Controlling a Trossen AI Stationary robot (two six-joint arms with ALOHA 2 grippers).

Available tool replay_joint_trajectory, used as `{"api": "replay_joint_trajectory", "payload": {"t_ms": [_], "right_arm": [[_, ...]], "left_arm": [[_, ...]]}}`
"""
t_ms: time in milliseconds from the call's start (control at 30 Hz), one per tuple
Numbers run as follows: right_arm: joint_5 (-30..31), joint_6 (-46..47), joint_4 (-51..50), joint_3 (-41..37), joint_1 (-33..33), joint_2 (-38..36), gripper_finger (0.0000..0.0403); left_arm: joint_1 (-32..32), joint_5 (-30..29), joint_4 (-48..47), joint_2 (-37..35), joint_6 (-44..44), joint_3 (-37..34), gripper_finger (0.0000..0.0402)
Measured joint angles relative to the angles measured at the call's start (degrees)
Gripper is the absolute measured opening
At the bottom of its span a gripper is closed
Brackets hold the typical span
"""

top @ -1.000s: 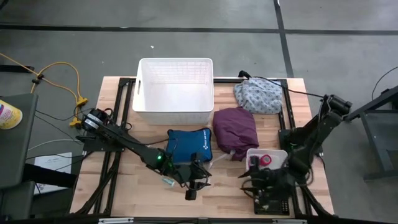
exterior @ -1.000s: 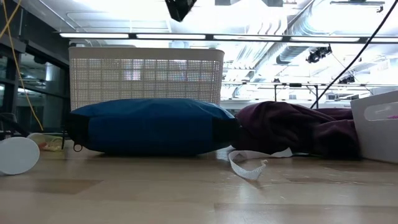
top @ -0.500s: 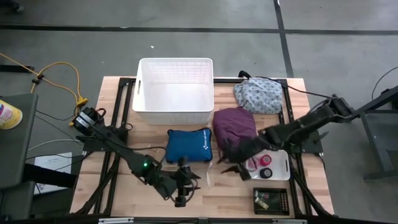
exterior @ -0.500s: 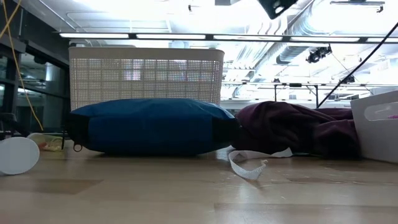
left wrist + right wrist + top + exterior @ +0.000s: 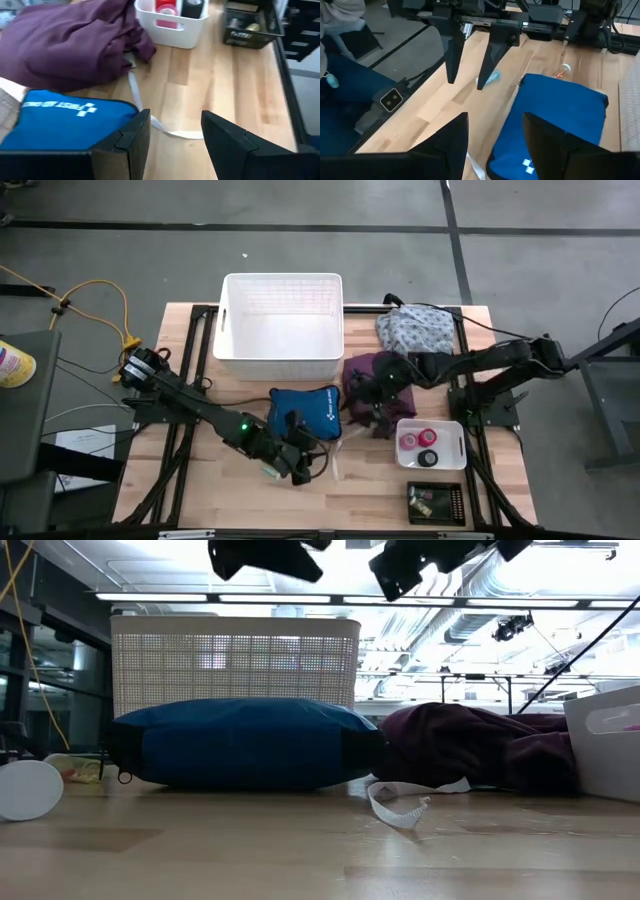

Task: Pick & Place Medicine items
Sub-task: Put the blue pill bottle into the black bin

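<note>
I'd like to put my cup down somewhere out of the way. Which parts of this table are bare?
Bare wood lies in front of the blue pouch, across to the black tray, and left of the white basket. The middle is crowded: pouch, purple bundle, small white bin, and both arms' open fingers, left and right.

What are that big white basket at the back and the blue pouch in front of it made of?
The white basket looks like rigid moulded plastic, matte: its walls are a fine regular grid of holes. The blue pouch seems to be woven fabric, probably nylon, with a slight sheen, soft bulging sides, and white lettering reading "FIRST AID" printed on it.
</note>
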Motion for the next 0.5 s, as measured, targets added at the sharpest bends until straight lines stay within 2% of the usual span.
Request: {"api": "replay_joint_trajectory", "payload": {"t_ms": [233, 500], "right_arm": [[-4.2, -1.5, -2.2, 0.0, -5.4, 0.0, 0.0174], [-3.8, -1.3, -2.1, 0.0, -7.2, 0.0, 0.0174]], "left_arm": [[1.8, 1.3, -3.1, -1.1, 0.4, 0.0, 0.017], [2.7, 2.8, -5.1, -1.7, 0.5, 0.0, 0.017]]}}
